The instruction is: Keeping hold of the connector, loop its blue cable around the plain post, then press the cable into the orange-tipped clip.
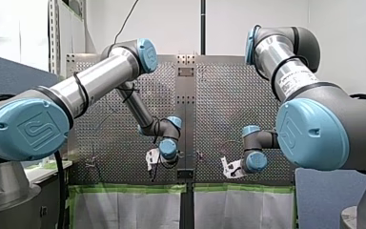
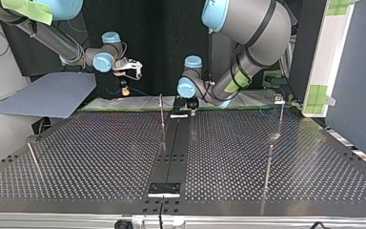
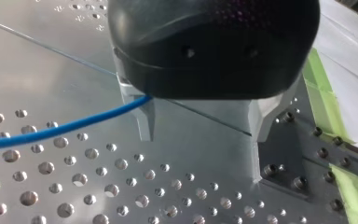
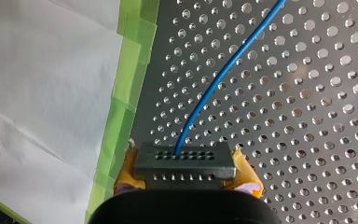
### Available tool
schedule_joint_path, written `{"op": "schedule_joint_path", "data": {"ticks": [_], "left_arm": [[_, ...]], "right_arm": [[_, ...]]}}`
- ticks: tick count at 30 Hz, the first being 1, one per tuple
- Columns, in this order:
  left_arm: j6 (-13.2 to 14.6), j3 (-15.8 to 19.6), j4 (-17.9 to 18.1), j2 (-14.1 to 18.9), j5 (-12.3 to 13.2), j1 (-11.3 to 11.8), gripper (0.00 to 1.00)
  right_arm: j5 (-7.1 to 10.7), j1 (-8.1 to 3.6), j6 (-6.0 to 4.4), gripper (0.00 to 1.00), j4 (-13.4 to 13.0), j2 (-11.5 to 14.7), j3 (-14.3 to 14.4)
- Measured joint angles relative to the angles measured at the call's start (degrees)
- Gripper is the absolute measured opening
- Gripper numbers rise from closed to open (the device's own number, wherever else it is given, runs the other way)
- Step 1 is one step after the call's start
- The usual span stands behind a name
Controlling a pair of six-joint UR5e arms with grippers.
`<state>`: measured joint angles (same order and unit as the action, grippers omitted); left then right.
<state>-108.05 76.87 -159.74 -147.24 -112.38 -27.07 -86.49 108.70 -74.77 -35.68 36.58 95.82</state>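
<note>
Clamping the connector [image 4: 185,161], your right gripper [image 4: 186,176] is pointing along its blue cable [image 4: 214,88], running straight ahead. Your left gripper [image 3: 200,154] is hanging well apart from the connector, fingers spread.

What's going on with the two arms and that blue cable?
My right gripper is shut on the dark connector, its blue cable running out across the perforated table. My left gripper hangs open just above the table, with the cable passing beside one finger. No loop around a post shows yet.

Thin posts [image 2: 268,167] stand on the perforated table [image 2: 100,157], green tape [image 4: 121,107] edging it.
</note>
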Motion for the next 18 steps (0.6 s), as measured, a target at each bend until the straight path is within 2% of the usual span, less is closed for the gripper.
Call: {"op": "schedule_joint_path", "data": {"ticks": [5, 8, 13, 18], "left_arm": [[0.0, 0.2, 0.1, -0.1, 0.0, 0.0, 1.0], [0.0, 1.1, 1.1, 0.4, -0.3, -0.2, 1.0], [-0.3, 1.8, 3.1, 2.5, -1.1, -0.5, 1.0], [-0.3, 1.8, 2.4, 3.5, -1.2, -1.0, 1.0]], "right_arm": [[-0.3, -0.01, 0.28, 0.0, 0.3, 0.0, -0.1], [-1.55, 0.19, 0.21, 0.0, 1.5, 0.9, -0.6], [-4.03, 0.96, -1.69, 0.0, 3.6, 3.2, -0.9], [-5.37, 1.39, -4.2, 0.0, 4.0, 5.7, -0.9]]}}
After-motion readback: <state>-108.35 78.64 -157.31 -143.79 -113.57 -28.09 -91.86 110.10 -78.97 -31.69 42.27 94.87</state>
